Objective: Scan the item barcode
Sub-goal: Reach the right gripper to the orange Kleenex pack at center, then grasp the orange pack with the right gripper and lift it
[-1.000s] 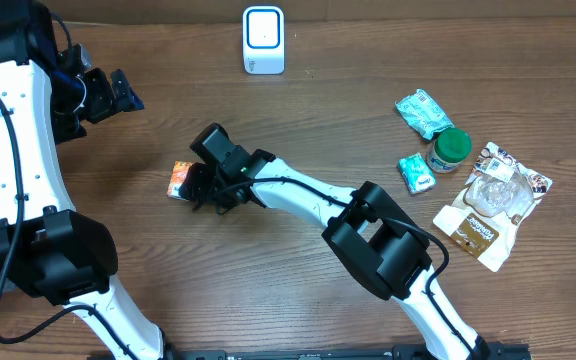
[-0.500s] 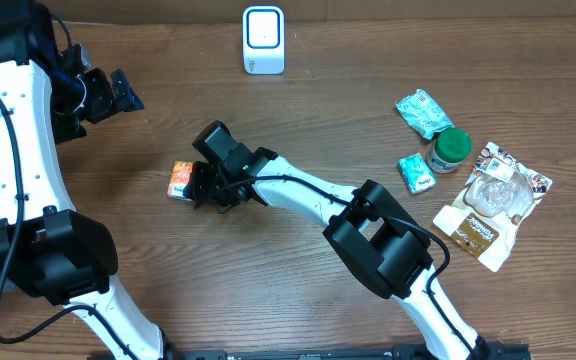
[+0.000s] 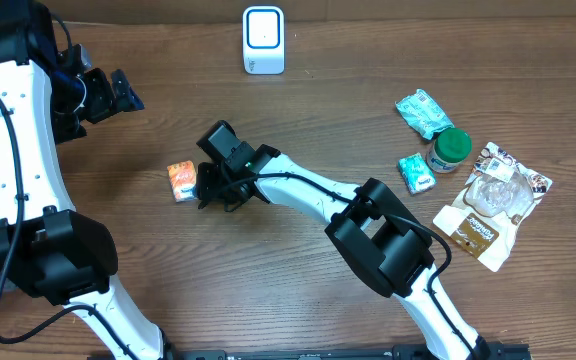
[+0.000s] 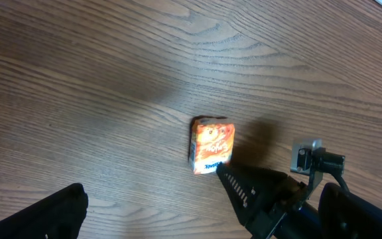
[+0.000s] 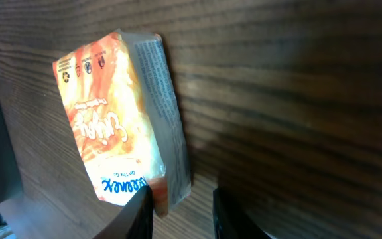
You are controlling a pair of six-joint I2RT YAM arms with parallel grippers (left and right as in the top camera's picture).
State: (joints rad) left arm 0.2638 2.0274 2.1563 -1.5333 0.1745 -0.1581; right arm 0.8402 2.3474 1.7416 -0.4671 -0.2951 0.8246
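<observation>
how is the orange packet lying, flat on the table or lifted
Flat on the table. The orange packet lies beside the right end effector, right against its fingertips.

Robot lab, wooden table (image 3: 298, 110), white scanner (image 3: 263, 40)

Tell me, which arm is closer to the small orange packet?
Right. The right fingers sit just beside the orange packet; the left fingers hover well away.

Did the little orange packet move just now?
Yes. The small orange paper packet twisted a little on the spot. It is no nearer the white scanner box at the table's far edge.
</observation>
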